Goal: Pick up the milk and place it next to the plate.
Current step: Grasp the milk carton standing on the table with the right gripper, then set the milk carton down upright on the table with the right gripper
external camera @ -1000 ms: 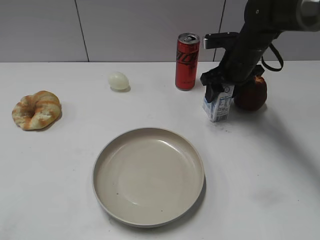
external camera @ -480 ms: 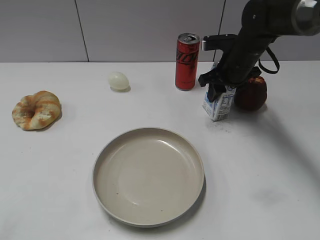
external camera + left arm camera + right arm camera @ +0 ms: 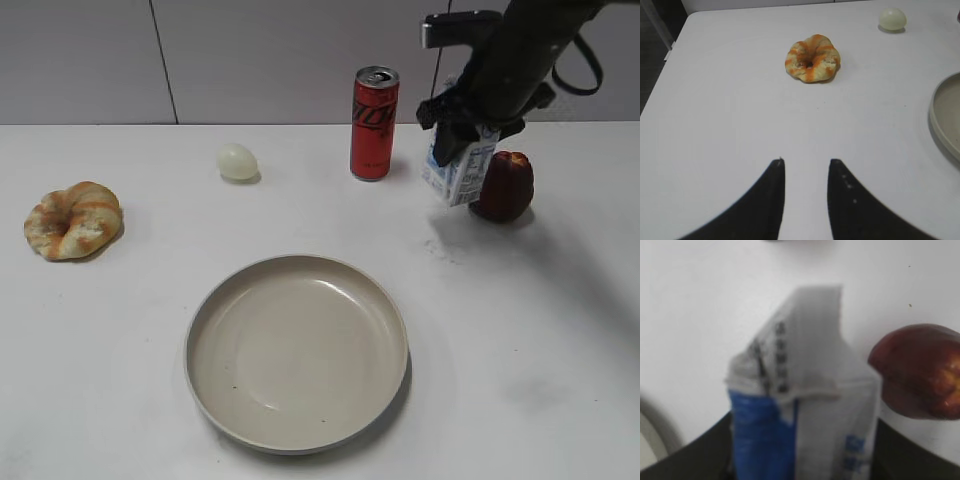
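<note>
**Milk carton in my right gripper, off the bench**

My right gripper point(image 3: 462, 135) is clamped on the small white milk carton with the gabled top point(image 3: 457, 172), gripping it near its upper end. In the exterior view the carton hangs tilted, clear of the white bench point(image 3: 140, 330), with its shadow lying on the surface below it. From my right wrist view the carton point(image 3: 800, 405) fills the middle of the picture, blurred, with my dark fingers point(image 3: 700, 450) pressed on both of its sides.

Just at the carton's 3 o'clock sits a dark red apple point(image 3: 503, 186); whether the two touch I cannot tell. At the carton's 9 o'clock stands a tall red soda can point(image 3: 374, 123), upright and apart from it.

The large round beige plate with the raised rim point(image 3: 392, 310) lies at the carton's 7 o'clock, well apart from it, near the front of the bench.

At the plate's 11 o'clock is a small pale egg-shaped object point(image 3: 237, 161). At the plate's 9 to 10 o'clock lies a ring-shaped orange-streaked bread roll point(image 3: 73, 219).

My left gripper point(image 3: 805, 167) hovers over bare bench with its black fingers parted, holding nothing; the roll point(image 3: 812, 58) lies ahead of it at 12 o'clock.
</note>
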